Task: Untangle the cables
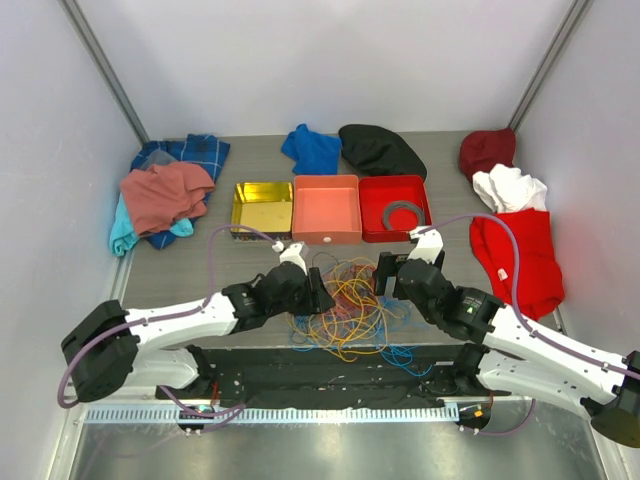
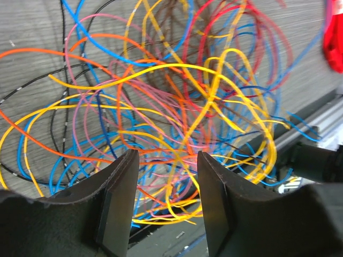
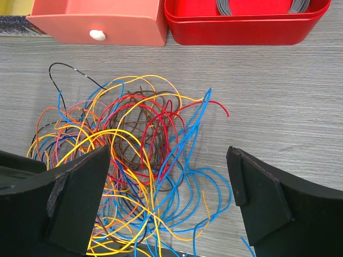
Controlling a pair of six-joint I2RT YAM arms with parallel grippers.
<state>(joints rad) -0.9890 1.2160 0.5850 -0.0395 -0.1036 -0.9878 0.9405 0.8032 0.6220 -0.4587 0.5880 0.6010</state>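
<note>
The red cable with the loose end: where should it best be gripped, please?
Probably the red cable near its free end, lying clear of the tangle on the table. Come from above on its right, jaws across the strand.

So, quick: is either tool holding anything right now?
Left tool: open, holding nothing, cables just ahead of it.
Right tool: wide open, holding nothing.

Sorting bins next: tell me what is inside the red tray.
A grey coiled ring lies in the red tray. From the right wrist, the top edge of the view cuts off most of the ring.
</note>
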